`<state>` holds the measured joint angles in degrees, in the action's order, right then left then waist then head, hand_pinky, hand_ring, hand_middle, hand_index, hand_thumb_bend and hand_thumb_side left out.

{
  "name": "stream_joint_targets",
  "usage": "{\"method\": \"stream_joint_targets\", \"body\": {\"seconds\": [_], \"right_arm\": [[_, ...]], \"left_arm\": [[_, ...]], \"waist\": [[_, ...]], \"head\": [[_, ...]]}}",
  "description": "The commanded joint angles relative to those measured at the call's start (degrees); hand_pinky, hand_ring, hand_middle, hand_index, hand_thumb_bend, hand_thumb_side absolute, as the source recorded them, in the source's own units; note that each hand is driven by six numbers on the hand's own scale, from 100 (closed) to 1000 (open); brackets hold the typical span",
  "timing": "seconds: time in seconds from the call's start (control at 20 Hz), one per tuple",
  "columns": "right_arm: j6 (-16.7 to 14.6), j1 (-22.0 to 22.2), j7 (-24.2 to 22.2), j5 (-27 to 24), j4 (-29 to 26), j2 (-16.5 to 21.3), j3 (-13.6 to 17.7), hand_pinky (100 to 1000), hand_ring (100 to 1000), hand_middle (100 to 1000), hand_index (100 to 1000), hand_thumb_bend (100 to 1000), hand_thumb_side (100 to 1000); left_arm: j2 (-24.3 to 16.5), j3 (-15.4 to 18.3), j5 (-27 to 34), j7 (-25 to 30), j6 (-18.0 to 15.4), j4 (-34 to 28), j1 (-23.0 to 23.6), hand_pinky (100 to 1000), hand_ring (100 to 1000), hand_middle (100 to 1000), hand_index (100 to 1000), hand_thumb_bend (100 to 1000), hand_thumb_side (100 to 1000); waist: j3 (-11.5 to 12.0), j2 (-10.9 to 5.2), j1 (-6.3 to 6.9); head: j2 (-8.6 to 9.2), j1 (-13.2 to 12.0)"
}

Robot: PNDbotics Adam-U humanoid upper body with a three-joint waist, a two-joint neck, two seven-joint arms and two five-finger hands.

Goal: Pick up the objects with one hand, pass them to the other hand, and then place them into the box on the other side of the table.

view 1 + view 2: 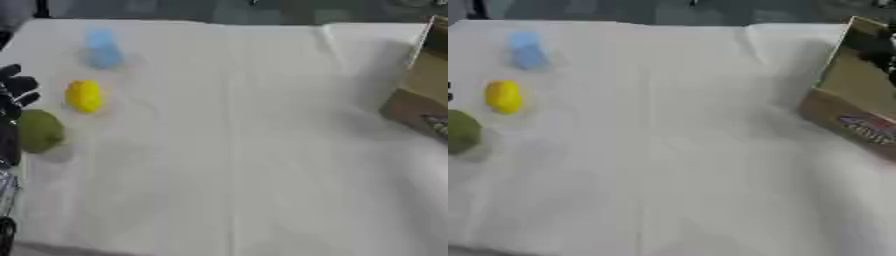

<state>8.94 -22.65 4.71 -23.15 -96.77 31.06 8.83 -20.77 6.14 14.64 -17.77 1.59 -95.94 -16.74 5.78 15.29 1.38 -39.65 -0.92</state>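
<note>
While three small objects lie in a column near the table's left edge, the left hand [16, 97] shows at the left border of the left eye view, its dark fingers partly curled and holding nothing. A green round object [38, 131] lies nearest, just to the right of the hand and perhaps touching it; contact cannot be told. Beyond it, just beside, sits a yellow object [84, 95], its long axis running away from the robot. Farther still, apart from the other two, is a blue object [103, 49], blurred and upright in outline. All three rest on the white cloth [245, 150] covering the table. The cardboard box [859, 100] stands at the far right, well apart from the objects, so the left hand is plainly the nearer one for the pickup. The right eye view shows the box's open inside and printed flap more fully, but only a dark sliver of the left hand. The right hand's dark fingers can be made out at the right edge of the right eye view, over the box.
</note>
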Motion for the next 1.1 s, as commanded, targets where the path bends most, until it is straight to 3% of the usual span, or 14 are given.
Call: {"method": "stream_joint_targets", "body": {"seconds": [0.05,0.3,0.55,0.8,1.1], "right_arm": [[-0.11,-0.6,-0.16,0.23,-0.69,1.76,0.57,963,707,863,889,100,554],[-0.1,-0.61,-0.15,0.24,-0.68,1.78,0.58,963,707,863,889,100,553],[-0.22,-0.35,0.14,0.27,-0.68,1.89,0.94,963,707,863,889,100,556],[-0.41,-0.11,0.25,0.37,-0.68,2.06,1.06,962,707,863,889,100,558],[-0.44,0.32,0.22,0.73,-0.54,2.29,1.02,962,707,863,889,100,561]], "left_arm": [[-1.39,0.34,-0.15,-0.11,-0.02,-1.17,-0.43,791,736,587,767,184,858],[-1.41,0.42,-0.2,-0.19,-0.06,-1.28,-0.49,790,737,588,766,207,873],[-1.98,1.51,-3.58,-1.57,0.65,-2.95,-1.55,790,740,588,772,191,829],[-4.48,2.29,-8.08,-4.65,4.31,-3.91,-1.49,797,749,583,773,238,744],[-11.07,1.53,-12.77,-3.7,9.55,-5.15,-1.81,818,773,594,765,271,613]], "waist": [[0.0,-0.12,-0.62],[-0.02,-0.11,-0.61],[0.06,0.11,-0.73],[0.09,0.37,-0.98],[0.11,0.53,-0.87]], "head": [[0.48,0.0],[0.5,-0.02],[0.43,0.94],[0.47,1.79],[0.11,2.08]]}}
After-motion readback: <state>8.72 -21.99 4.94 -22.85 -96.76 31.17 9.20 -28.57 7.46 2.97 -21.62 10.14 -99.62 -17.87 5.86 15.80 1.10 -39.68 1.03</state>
